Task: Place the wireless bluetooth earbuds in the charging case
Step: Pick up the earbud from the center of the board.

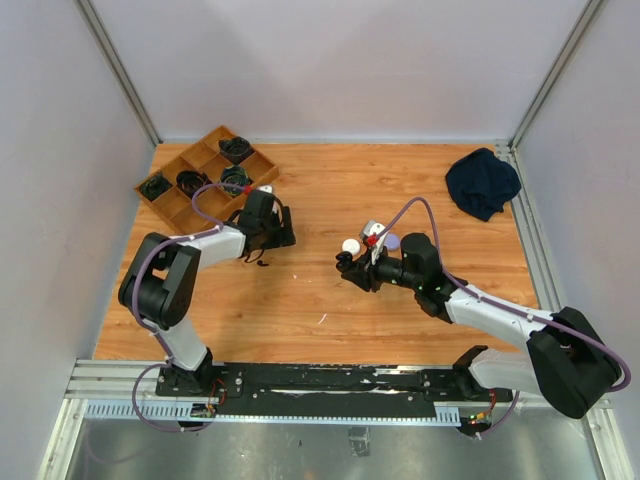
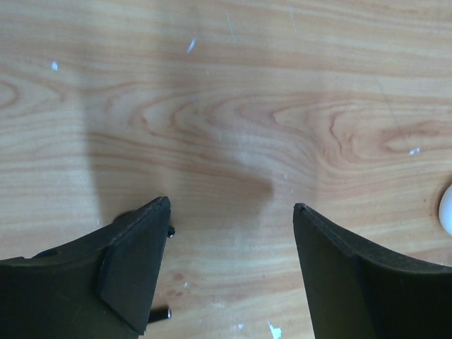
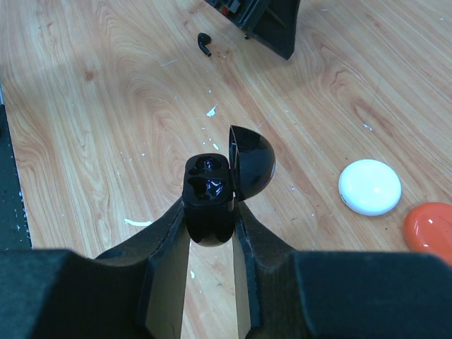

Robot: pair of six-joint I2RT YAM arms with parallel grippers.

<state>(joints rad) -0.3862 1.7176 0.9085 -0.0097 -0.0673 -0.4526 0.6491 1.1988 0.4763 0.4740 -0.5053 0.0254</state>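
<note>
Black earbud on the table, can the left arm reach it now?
Probably yes: the left gripper is open and empty, and the earbud lies right beside it with nothing between.

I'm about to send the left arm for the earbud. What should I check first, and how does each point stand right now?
1. Black charging case clamped in the right end effector: ok.
2. Lid open: ok.
3. Both sockets free: they look empty, ok.
4. Left end effector open and holding nothing: ok.
5. Black earbud lined up between the left fingers: not ok. It lies loose on the tabletop beside that end effector, and only bare wood shows between the fingers.
6. White case and orange case apart from the held case: ok.
</note>
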